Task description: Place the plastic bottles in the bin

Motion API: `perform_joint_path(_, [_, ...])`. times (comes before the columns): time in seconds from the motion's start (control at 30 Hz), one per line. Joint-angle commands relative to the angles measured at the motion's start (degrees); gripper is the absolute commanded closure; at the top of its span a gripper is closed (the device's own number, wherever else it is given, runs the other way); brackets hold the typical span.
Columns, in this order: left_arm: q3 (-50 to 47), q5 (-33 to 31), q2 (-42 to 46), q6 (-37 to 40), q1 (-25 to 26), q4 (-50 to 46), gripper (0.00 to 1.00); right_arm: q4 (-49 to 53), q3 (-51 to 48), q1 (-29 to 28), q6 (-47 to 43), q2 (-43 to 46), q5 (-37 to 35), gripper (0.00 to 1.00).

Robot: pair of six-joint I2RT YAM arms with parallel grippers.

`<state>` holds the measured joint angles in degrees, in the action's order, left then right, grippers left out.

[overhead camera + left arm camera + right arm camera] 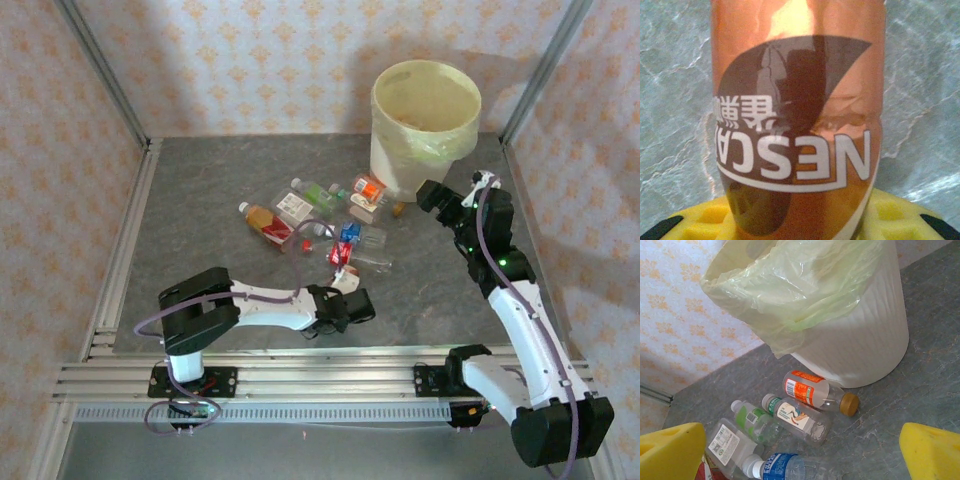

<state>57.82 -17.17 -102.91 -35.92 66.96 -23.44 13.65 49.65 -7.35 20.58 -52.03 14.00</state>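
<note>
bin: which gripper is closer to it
Right. The right gripper is close beside the bin, high at its side; the left gripper lies beyond the bottle pile, much farther away.

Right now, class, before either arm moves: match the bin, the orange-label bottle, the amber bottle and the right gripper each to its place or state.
Things
1. bin
2. orange-label bottle
3. amber bottle
4. right gripper

Places or states
A. gripped by the left gripper
B. open, holding nothing
C. upright, lined with a pale green bag
D. lying on its side at the bin's base

Pairs: 1-C, 2-D, 3-A, 4-B
</note>
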Motion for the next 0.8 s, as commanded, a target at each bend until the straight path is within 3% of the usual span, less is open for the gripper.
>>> perform_joint_path(0.0, [-3.30,-2.06,4.69,0.84,-0.60,2.81,0.59,-2.40,-1.05,-0.03,0.62,0.00,0.73,0.01])
perform_joint_path(0.23, [-4.10,-1.26,7.66,1.32,-1.57,4.89,0.68,-4.61,-2.08,-0.20,0.56,-0.02,4.59,0.01])
perform_joint_path(0.57, [-5.75,4.95,17.63,0.03,-9.29,9.67,0.68,-4.10,-1.51,-1.65,-1.69,-1.89,12.90,0.01])
perform_joint_path(0.77, [-5.54,8.20,23.71,-0.62,-12.21,12.15,0.68,-3.25,0.01,-3.55,-2.40,-3.76,13.62,0.01])
